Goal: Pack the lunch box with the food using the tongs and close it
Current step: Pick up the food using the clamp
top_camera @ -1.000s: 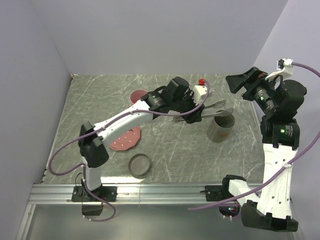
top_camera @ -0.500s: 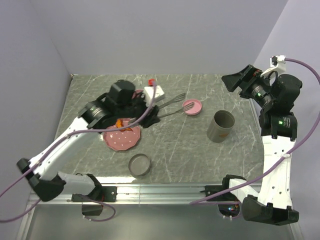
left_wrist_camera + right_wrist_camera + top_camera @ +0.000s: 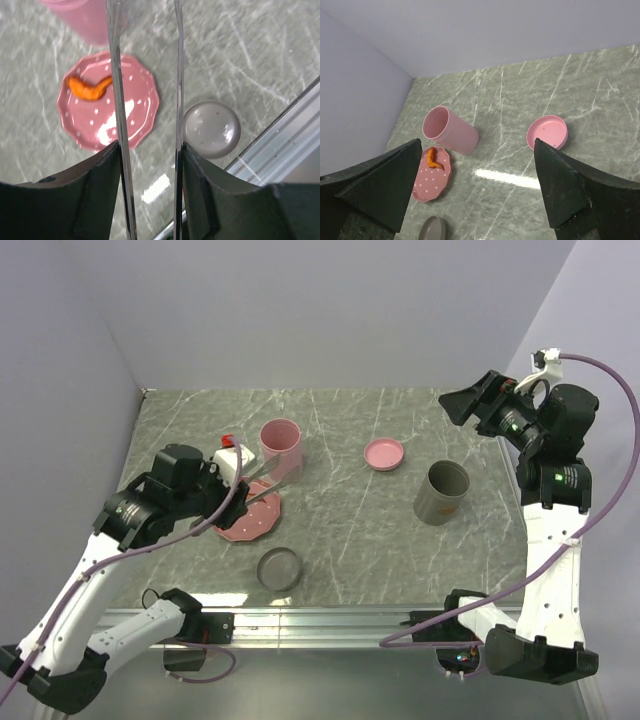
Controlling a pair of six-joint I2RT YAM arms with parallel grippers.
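Note:
My left gripper [image 3: 150, 145] [image 3: 228, 498] is shut on the silvery tongs [image 3: 178, 75], one finger pressing each arm from outside. The tongs' arms stand apart and run out past the top of the left wrist view. They hang over the pink dotted plate [image 3: 107, 120] [image 3: 250, 522] [image 3: 431, 181]. An orange-red curved strip of food [image 3: 90, 88] [image 3: 433, 158] lies on the plate, left of the tongs. A pink open lunch box tub [image 3: 282, 447] [image 3: 451, 130] stands just behind the plate. My right gripper [image 3: 480, 190] [image 3: 468, 406] is open and empty, held high at the right.
A grey open tub [image 3: 442, 492] stands right of centre. The pink lid [image 3: 384, 454] [image 3: 547, 132] lies behind it, towards the middle. A grey lid [image 3: 279, 568] [image 3: 211, 128] lies near the front rail [image 3: 330, 618], just right of the plate.
The left arm has swung with the tongs from above the grey tub, leftward across the table, to the plate. The right arm has shifted only slightly.

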